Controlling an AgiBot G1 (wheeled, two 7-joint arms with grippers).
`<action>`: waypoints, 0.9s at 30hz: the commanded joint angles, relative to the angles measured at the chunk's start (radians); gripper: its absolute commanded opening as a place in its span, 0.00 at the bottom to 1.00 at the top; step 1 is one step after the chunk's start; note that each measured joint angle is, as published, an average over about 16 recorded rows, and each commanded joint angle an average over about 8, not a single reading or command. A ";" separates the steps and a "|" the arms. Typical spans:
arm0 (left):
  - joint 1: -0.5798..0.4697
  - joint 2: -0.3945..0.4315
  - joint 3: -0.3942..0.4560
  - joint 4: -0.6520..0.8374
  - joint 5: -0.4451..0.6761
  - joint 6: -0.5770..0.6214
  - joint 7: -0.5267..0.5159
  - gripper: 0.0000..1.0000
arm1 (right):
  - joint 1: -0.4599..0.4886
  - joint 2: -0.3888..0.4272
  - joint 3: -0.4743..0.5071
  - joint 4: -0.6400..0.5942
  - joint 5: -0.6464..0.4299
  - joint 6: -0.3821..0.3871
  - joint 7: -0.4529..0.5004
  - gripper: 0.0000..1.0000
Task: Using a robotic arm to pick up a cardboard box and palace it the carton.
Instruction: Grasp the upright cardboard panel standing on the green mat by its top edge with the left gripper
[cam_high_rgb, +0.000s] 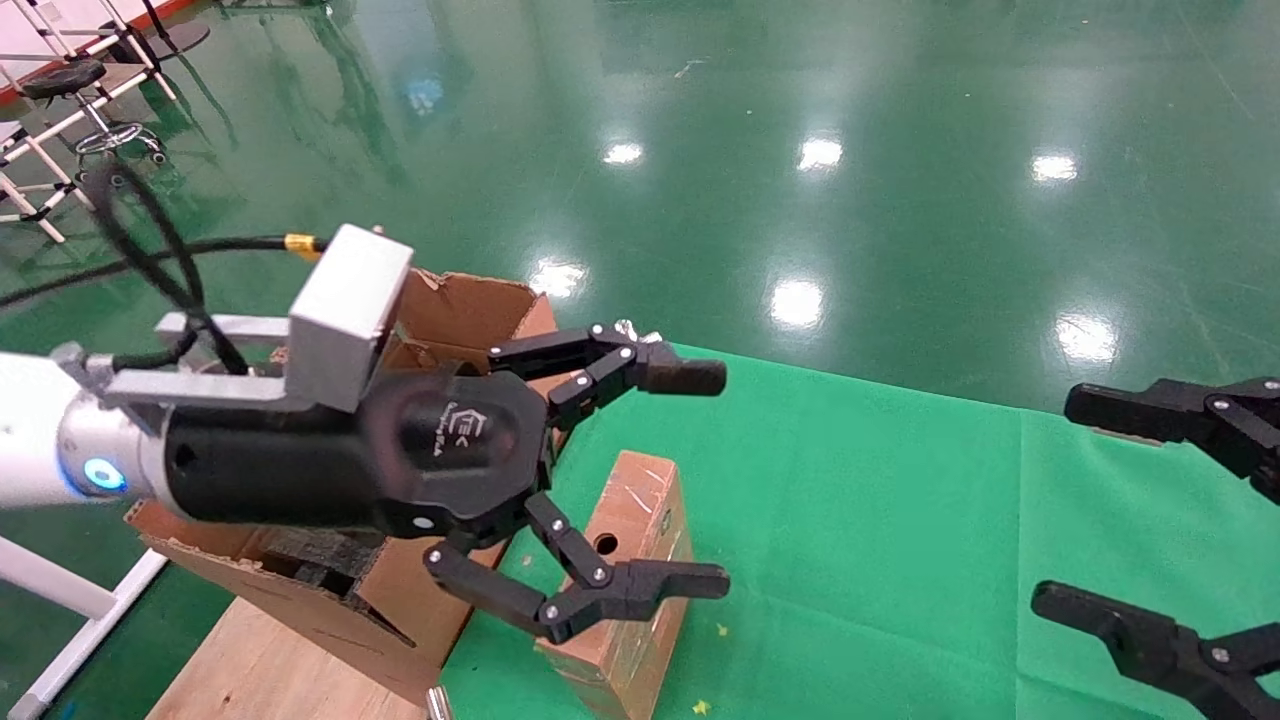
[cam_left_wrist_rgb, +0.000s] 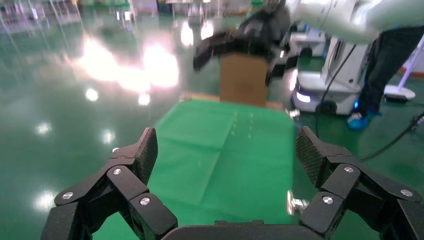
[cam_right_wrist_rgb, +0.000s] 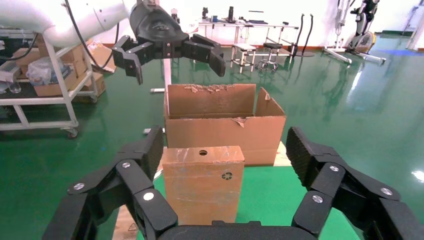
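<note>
Green cloth (cam_high_rgb: 900, 520) is spread over the work surface, and a glossy green floor (cam_high_rgb: 800, 100) mirroring ceiling lights is seen beyond it. The cardboard box (cam_high_rgb: 630, 580) is stood on the cloth just beside the carton (cam_high_rgb: 460, 310), whose flaps are raised. The robotic arm (cam_high_rgb: 30, 450) is extended from the left, its left gripper (cam_high_rgb: 700, 480) held above the cardboard box with jaws spread apart and nothing between them. The right gripper (cam_right_wrist_rgb: 225, 165) is positioned over the cloth, well apart from the box, jaws likewise open. White frames and stools (cam_high_rgb: 70, 80) are visible at the room's edge
</note>
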 joint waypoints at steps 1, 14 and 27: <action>-0.023 -0.013 0.013 -0.003 0.021 0.002 -0.036 1.00 | 0.000 0.000 0.000 0.000 0.000 0.000 0.000 0.00; -0.259 -0.028 0.215 -0.041 0.289 0.065 -0.360 1.00 | 0.000 0.000 0.000 0.000 0.000 0.000 0.000 0.00; -0.343 -0.040 0.341 -0.044 0.361 0.069 -0.430 1.00 | 0.000 0.000 0.000 0.000 0.000 0.000 0.000 0.00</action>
